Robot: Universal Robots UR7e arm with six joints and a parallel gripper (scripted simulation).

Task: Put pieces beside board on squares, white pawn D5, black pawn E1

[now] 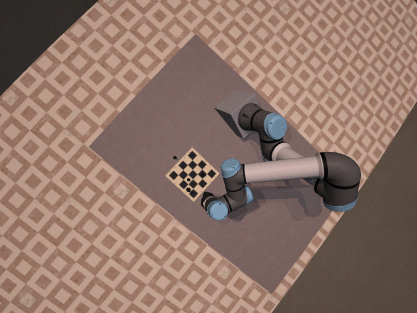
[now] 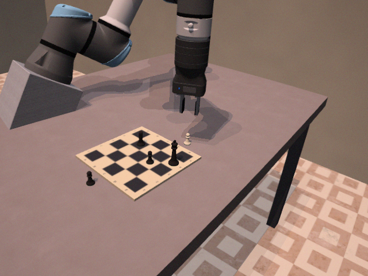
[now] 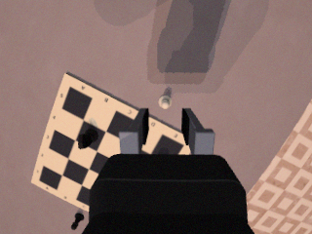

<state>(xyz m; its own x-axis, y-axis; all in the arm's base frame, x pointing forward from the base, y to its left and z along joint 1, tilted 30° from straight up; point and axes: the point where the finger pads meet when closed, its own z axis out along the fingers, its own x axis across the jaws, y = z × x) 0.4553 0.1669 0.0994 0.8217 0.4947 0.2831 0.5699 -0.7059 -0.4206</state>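
The gripper (image 1: 206, 197) (image 2: 189, 112) (image 3: 165, 119) hangs over the bench (image 1: 141, 124) (image 2: 56, 225) (image 3: 39, 34), pointing down, its fingers partly open, narrower than full width, with nothing between them! The fingertips are up in the air, apart from the white pawn (image 2: 187, 139) (image 3: 165, 101), which stands upright on the bench just off the chessboard (image 1: 196, 198) (image 2: 134, 198) (image 3: 35, 180). It's on the side facing the bench's bottom corner in the top view, beside the D marking, so D5 is still to be filled. The top view hides that pawn.

Over on the opposite side of the board, towards the bench's left corner from above, the black pawn (image 1: 174, 157) (image 2: 89, 179) (image 3: 77, 220) stands upright, also off its square.

The board itself lies nearer the long edge opposite the arm's base (image 1: 232, 99) (image 2: 13, 98). Three dark pieces stand upright on it: the tall crowned piece (image 1: 187, 190) (image 2: 173, 156), closest to that long edge; a small pawn (image 1: 188, 179) (image 2: 149, 158) beside it; and a dark piece (image 1: 202, 174) (image 2: 140, 140) (image 3: 88, 138) farther in, towards the long edge where the base sits.
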